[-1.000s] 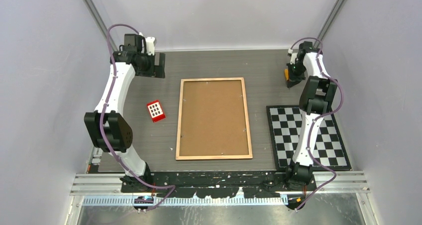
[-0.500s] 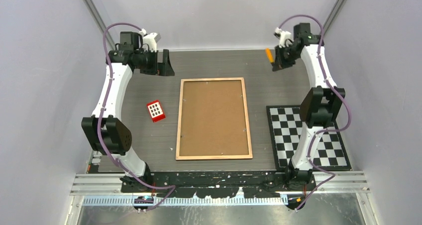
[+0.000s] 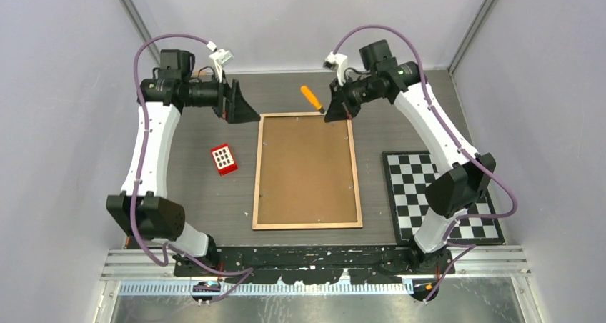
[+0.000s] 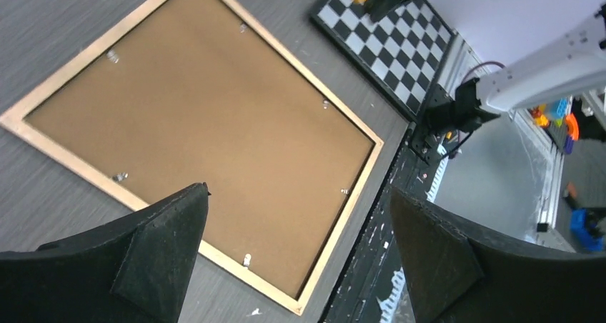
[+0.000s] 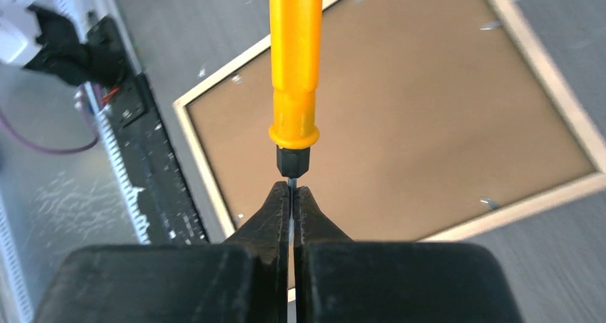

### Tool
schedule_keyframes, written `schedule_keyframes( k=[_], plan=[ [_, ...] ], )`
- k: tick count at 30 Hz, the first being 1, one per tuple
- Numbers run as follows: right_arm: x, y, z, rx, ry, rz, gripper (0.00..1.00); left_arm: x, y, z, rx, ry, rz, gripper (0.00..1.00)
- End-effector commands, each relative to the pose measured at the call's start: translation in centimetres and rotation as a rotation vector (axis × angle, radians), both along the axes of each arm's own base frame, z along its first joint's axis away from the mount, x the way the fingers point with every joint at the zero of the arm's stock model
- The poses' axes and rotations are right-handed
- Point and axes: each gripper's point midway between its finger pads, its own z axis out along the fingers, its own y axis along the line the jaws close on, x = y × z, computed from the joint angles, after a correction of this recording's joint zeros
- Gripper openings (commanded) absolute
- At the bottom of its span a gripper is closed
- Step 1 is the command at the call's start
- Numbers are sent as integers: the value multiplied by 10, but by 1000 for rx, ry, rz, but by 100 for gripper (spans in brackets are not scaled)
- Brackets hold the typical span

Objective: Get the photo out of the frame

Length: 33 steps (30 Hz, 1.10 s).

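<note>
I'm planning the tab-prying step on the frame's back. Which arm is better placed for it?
Right, likely: the right gripper is shut on the orange screwdriver above the far edge of the frame; the left gripper is open and empty.

We see a red block (image 3: 224, 159) with dark squares on its white top, lying on the dark table (image 3: 207, 201) left of centre. A checkerboard (image 3: 411, 187) lies flat at the table's right side. A screwdriver (image 3: 309, 96) with an orange handle hangs tilted above the far side.
</note>
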Motion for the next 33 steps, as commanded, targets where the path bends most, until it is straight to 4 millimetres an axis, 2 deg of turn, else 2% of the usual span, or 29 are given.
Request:
schedule_keyframes(
  k=[1,6,12,16,23,33],
  plan=[
    [-60,29,18,61,-19,186,0,-43,-15,31,-76,-195,-152,100],
    [-106,52,14,49,-29,327,1,-69,-32,30,-101,-335,-251,100],
    [-135,72,13,44,-67,438,1,-99,-55,17,-114,-389,-370,99],
    [-144,80,20,57,-83,469,0,-118,-65,9,-125,-332,-460,93],
    [-154,85,19,52,-104,512,1,-140,-74,3,-165,-260,-536,73],
    [-153,90,21,68,-129,503,0,-131,-80,-8,-179,-182,-491,51]
  ],
)
